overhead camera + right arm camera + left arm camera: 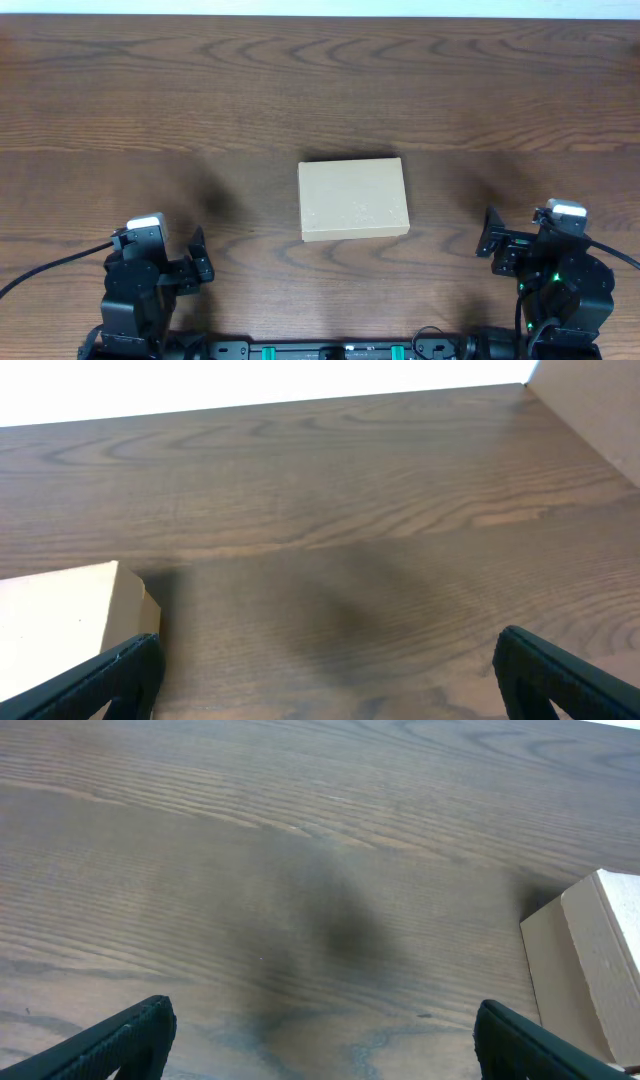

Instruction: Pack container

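The container sits flat at the middle of the dark wooden worktop, lid down, plain tan top facing up. Left arm waits at the near edge, well apart from the box, its jaws spread wide with nothing between them but bare wood. Right arm mirrors it on the other side, jaws released too, holding nothing. Each wrist camera catches just a corner of the cardboard.

worktop: dark brown wood, wavy grain | white strip: runs along worktop's far edge | pale beige surface: top right corner, right wrist view, kind unclear
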